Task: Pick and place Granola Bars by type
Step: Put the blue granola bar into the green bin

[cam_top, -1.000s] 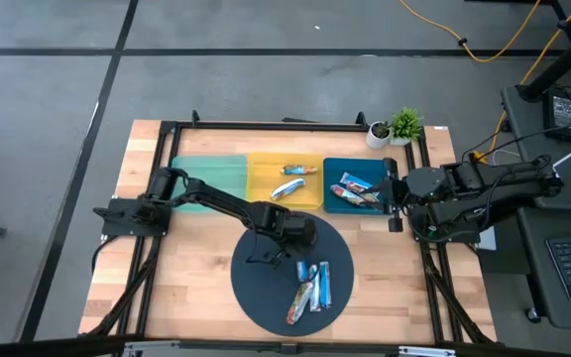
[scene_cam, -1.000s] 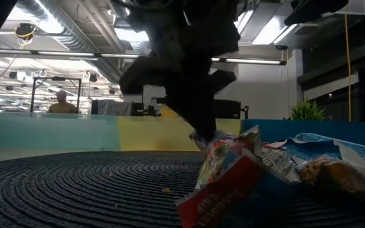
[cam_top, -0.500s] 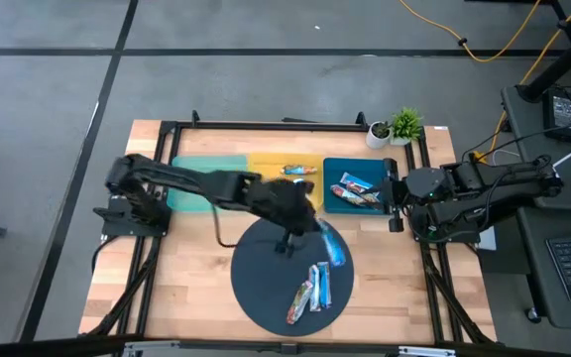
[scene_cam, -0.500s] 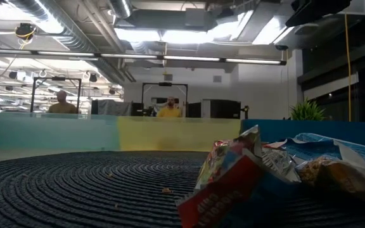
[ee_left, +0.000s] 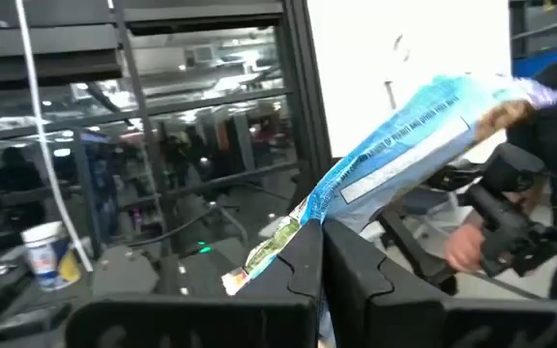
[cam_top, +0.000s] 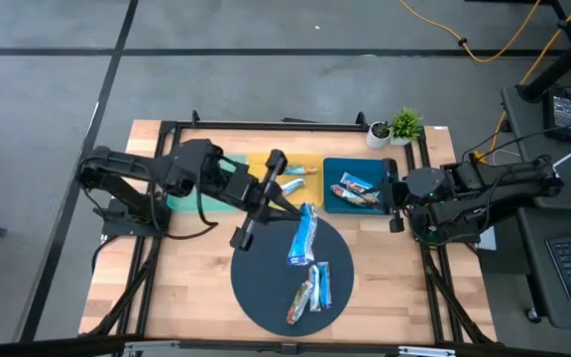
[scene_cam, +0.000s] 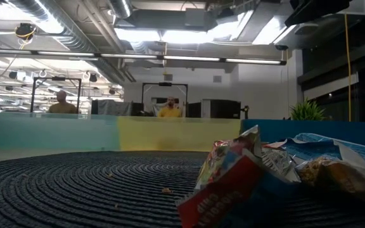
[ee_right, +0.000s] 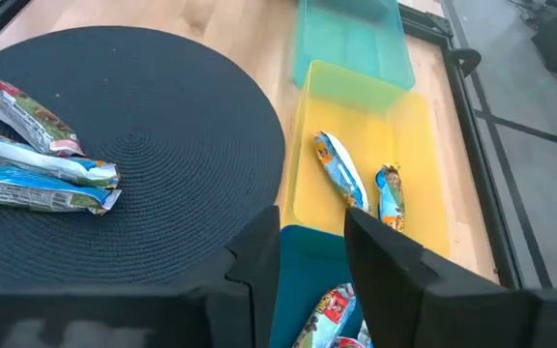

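My left gripper (cam_top: 295, 210) is raised high over the far part of the round dark mat (cam_top: 266, 283) and is shut on a blue granola bar (cam_top: 303, 238), which also shows in the left wrist view (ee_left: 424, 126). Three bars (cam_top: 310, 288) lie on the mat's near right part; they also show in the low view (scene_cam: 233, 180). Two bars (cam_top: 293, 178) lie in the yellow tray (cam_top: 310, 193), and bars (cam_top: 355, 188) lie in the blue tray (cam_top: 337, 167). My right gripper (ee_right: 312, 251) is open and empty at the blue tray's right edge. My left gripper pinches the blue bar between its two fingers (ee_left: 303, 266) by one end (ee_left: 293, 222), the multicolour crimped one. The rest of the bar sticks out past the fingertips, across the fingers' line. The bar is lifted clear of the mat.
The teal tray (cam_top: 191, 169) stands at the far left, partly under my left arm. A small potted plant (cam_top: 402, 126) stands at the far right corner. A black frame (cam_top: 295, 126) rims the table. In the low view, people (scene_cam: 170, 109) show in the room beyond.
My left gripper has risen from the mat with the blue bar, out of the low view. It has tipped up from pointing down. The bar is now lifted clear. The other bars have stayed put.
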Controlling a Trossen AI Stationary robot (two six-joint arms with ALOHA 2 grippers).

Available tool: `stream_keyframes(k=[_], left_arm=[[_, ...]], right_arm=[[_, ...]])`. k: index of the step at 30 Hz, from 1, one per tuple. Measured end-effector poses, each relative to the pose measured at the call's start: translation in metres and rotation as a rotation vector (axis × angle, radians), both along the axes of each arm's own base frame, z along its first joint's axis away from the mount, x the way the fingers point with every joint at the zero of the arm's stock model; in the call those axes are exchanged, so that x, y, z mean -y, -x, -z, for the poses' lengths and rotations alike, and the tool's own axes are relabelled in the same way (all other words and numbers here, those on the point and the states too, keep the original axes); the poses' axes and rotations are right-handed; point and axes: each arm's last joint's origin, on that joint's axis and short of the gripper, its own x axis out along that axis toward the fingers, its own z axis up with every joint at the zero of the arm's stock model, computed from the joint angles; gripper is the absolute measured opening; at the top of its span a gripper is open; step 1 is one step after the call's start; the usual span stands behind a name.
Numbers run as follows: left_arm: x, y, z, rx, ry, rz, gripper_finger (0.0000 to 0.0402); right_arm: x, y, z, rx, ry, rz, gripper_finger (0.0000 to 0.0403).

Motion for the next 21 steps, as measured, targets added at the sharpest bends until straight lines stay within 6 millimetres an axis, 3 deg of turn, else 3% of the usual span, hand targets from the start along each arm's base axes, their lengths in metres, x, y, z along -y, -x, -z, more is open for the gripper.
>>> stream_keyframes(k=[14, 21], left_arm=[[0.0, 0.002, 0.003, -0.056, 0.004, -0.107, 0.0001], [-0.019, 0.022, 0.02, -0.363, -0.012, -0.269, 0.0001]], right_arm=[[0.0, 0.0, 0.0, -0.001, 0.0, -0.001, 0.0121], [-0.001, 0.0, 0.0, -0.005, -0.014, -0.021, 0.0121]])
